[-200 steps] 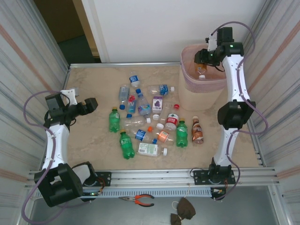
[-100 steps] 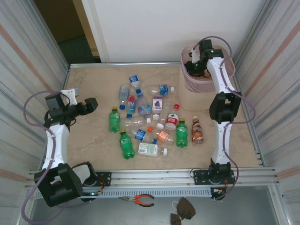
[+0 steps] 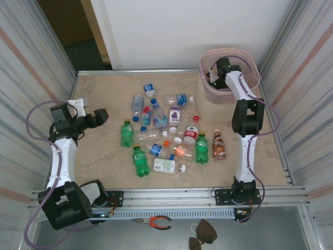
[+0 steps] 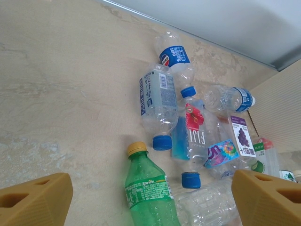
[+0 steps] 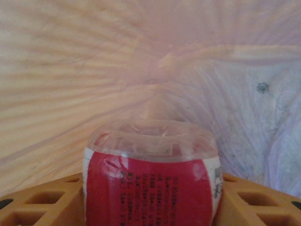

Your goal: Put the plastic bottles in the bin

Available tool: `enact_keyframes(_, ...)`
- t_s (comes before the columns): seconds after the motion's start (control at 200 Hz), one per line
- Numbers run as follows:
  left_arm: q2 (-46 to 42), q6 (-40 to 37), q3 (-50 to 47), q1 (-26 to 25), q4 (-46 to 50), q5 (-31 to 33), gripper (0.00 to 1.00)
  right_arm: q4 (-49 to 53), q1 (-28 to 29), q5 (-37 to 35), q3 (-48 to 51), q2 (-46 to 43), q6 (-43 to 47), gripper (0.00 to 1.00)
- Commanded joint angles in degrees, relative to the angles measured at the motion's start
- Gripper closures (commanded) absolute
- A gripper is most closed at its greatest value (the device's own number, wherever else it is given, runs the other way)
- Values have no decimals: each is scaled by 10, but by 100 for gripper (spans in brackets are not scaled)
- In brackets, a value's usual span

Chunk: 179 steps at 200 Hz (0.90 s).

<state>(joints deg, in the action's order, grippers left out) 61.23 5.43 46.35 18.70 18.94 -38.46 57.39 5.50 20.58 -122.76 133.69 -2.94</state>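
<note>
Clear red-labelled plastic bottle point(image 5: 150, 181): likely light, thin-walled, slippery; grip mid-body. Held by right end effector point(image 3: 214, 78) inside pale pink mesh plastic bin point(image 3: 229, 99). Left end effector point(image 3: 101, 116) wide, empty.

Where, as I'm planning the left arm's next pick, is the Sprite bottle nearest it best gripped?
The Sprite bottle lies flat on the table, so probably come down from above and close across its labelled middle. One flank faces bare table; a clear bottle crowds the other.
</note>
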Motion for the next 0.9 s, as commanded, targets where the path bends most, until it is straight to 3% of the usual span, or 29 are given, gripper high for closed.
enact_keyframes(0.0, 3, 3, -3, 2, -6, -18, 13, -18, 3, 12, 15, 31, -2, 36)
enact_keyframes(0.255, 17, 5, 7, -3, 9, -24, 14, -17, -9, 7, 16, -15, -31, 21)
enact_keyframes(0.892, 13, -29, 15, -101, 65, 72, 14, -10, -50, 16, 43, -237, -99, 18)
